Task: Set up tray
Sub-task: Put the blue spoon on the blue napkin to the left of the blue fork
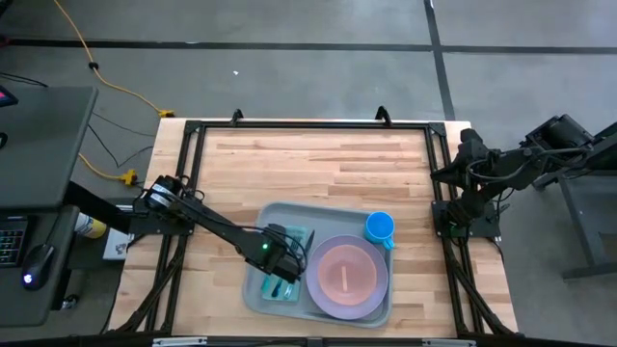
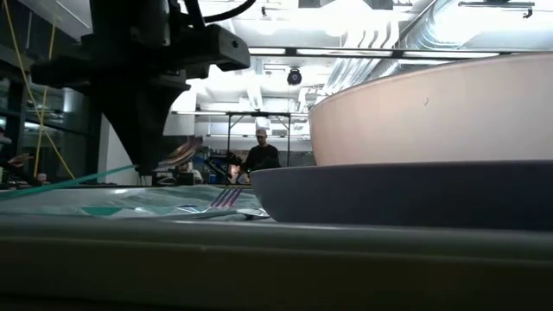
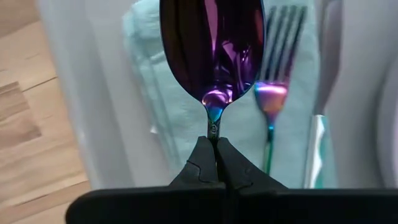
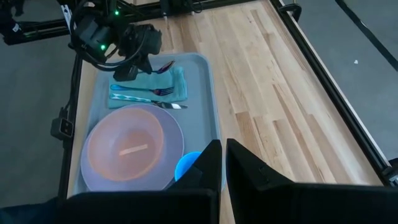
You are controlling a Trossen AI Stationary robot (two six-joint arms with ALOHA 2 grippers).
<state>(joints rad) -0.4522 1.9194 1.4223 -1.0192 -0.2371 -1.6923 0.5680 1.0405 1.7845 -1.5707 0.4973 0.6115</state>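
Tray point(image 1: 289, 214) sits at the near middle of the wooden table point(image 1: 318, 159). On it: teal napkin point(image 4: 177, 84) with fork point(image 3: 273, 93) and knife point(image 4: 171, 106), pink bowl point(image 1: 345, 275) stacked on a lavender plate, blue cup point(image 1: 380, 227). Left claw point(image 3: 214, 163) over the napkin, clamped on the handle of an iridescent spoon point(image 3: 211, 50). Right claw point(image 4: 222, 163) closed, empty, parked at the table's right edge.

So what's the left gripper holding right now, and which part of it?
The left gripper is shut on an iridescent purple metal spoon, pinching its thin handle just below the bowl. The right gripper holds nothing.
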